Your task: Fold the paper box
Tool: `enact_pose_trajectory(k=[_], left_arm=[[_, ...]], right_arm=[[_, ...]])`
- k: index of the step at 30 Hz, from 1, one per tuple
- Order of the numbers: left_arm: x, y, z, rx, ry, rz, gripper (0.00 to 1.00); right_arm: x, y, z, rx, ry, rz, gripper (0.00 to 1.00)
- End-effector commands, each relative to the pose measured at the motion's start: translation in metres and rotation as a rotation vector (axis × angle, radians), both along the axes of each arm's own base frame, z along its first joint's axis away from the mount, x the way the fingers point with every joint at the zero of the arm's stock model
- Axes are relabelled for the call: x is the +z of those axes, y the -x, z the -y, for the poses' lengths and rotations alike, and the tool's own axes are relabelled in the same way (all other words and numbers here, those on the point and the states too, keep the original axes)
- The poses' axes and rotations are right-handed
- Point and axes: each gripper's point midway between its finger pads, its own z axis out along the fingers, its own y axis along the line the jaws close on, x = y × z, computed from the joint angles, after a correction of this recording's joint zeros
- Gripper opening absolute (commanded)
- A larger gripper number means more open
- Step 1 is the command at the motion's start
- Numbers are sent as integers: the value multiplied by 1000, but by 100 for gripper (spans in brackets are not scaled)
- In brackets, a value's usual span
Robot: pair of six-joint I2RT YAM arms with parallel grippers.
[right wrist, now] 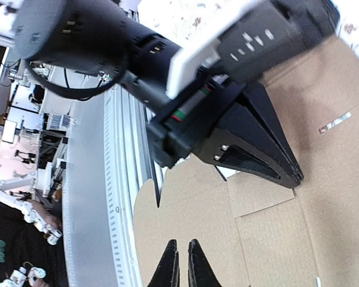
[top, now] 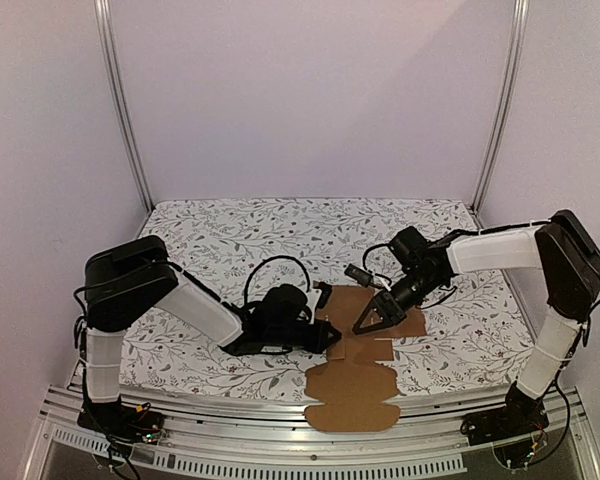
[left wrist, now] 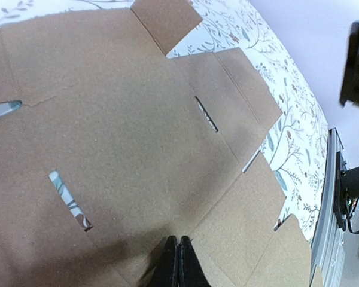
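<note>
Supervisor: Progress on the fold?

Operator: Little that I can record. The paper box (top: 355, 378) lies flat as a cut sheet near the middle of the table (top: 230, 240), its near end reaching past the table's front edge over the rail (top: 230, 415). No panel is raised, but one small flap on the left is folded in. In my judgement every other crease is left to work.

Supervisor: Claws?

Operator: My left claw (left wrist: 178, 245) is clenched, tips together, holding nothing, its points down at the cardboard. My right claw (right wrist: 182, 248) shows a thin gap between its tips with nothing in it.

Supervisor: Do the views differ?

Operator: Yes. The overhead view alone gives the whole outline, with both arms meeting over the sheet's far half. The left wrist view best shows the slots (left wrist: 69, 200) and crease lines close up. The right wrist view alone shows the left claw from the side, its tip apparently set on the sheet. No view settles whether my right claw touches the cardboard.
</note>
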Motion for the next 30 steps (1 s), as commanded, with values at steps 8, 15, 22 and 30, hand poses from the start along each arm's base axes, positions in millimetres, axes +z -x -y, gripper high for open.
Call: enact_pose_trajectory(k=[8,15,22,30], left_arm=[[-59,20,-37,-18,-175,-111,0],[-59,19,-38,-24,-169,-132,0],[-58,20,-41,-25,-163,-142,0],[-57,19,-41,-34,-157,-150,0]], right_arm=[[7,3,25,252,193,828,0],[-1,-4,2,506,294,1242,0],[-23,-7,-19,646,362,1515,0],[-40,-8,-28,677,369,1523,0]])
